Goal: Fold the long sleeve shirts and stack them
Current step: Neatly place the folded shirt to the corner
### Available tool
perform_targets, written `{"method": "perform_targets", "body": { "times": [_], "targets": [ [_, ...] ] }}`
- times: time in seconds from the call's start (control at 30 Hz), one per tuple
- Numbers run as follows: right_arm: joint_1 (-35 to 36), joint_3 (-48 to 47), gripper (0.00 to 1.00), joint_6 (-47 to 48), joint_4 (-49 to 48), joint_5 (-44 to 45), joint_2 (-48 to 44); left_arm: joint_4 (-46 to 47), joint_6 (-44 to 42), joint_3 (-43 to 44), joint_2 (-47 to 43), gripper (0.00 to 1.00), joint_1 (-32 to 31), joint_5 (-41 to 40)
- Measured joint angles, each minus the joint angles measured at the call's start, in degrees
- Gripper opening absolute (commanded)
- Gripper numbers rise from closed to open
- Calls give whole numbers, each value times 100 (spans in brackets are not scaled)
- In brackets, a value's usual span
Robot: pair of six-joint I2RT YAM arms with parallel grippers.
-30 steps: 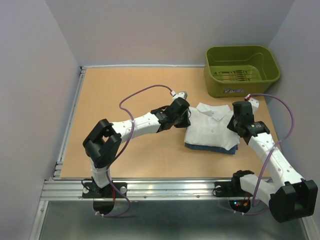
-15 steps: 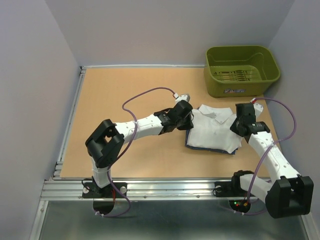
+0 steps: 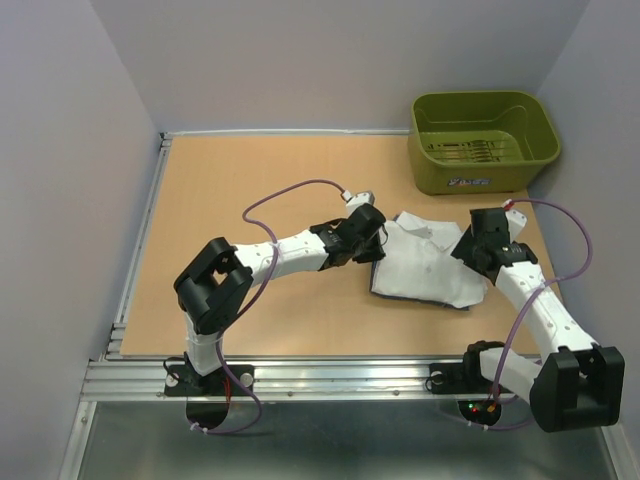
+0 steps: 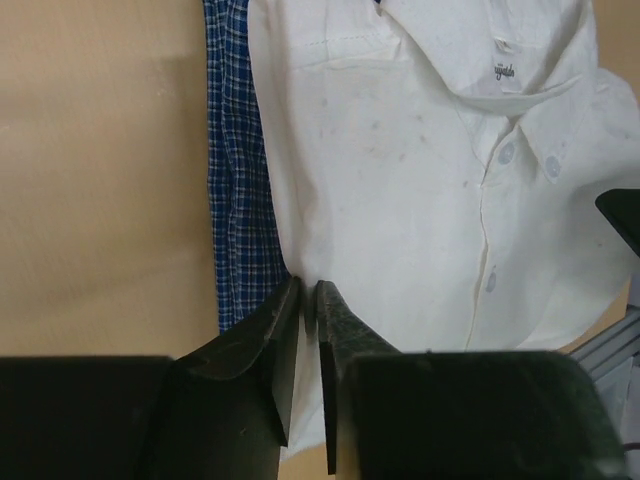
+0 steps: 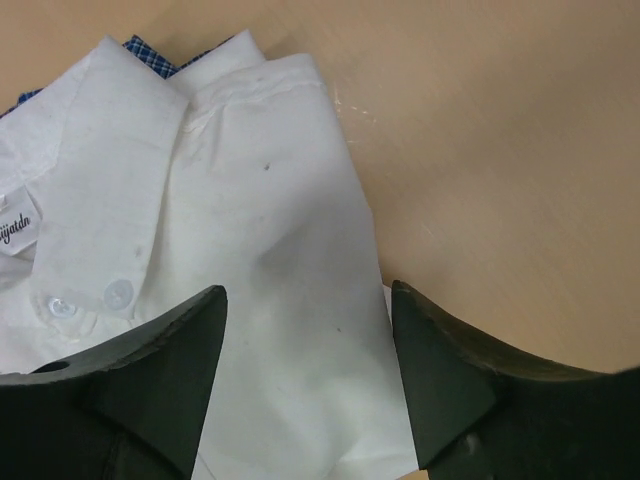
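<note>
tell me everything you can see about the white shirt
The white shirt is a collared button-up of thin woven-looking cloth, folded into a rough rectangle, front up, with buttons, a button-down collar and a neck label showing. Faint specks mark the fabric. It lies on the blue checked shirt, whose edge peeks out beside it, on the tan table. The left tool, nearly closed, meets its side edge; a pinch can't be confirmed. The right tool is open above the other side.
</note>
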State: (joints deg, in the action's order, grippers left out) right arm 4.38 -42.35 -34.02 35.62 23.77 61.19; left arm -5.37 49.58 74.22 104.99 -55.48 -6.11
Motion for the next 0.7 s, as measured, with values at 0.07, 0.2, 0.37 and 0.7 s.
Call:
{"method": "perform_targets", "body": {
  "times": [0.07,0.2,0.37,0.7],
  "targets": [
    [-7,-4,80,94,-2,37,-7,-17,28,-7,0,56,0,-7],
    [-20,-131,81,291,31,20,-76,-98,79,-76,-28,75,0,-57],
    [-20,-584,79,494,-7,-273,-162,-243,59,-68,-286,72,0,-111],
    [-39,-721,63,522,-459,-693,11,-35,-321,1067,-74,40,0,-107]
  ]
}}
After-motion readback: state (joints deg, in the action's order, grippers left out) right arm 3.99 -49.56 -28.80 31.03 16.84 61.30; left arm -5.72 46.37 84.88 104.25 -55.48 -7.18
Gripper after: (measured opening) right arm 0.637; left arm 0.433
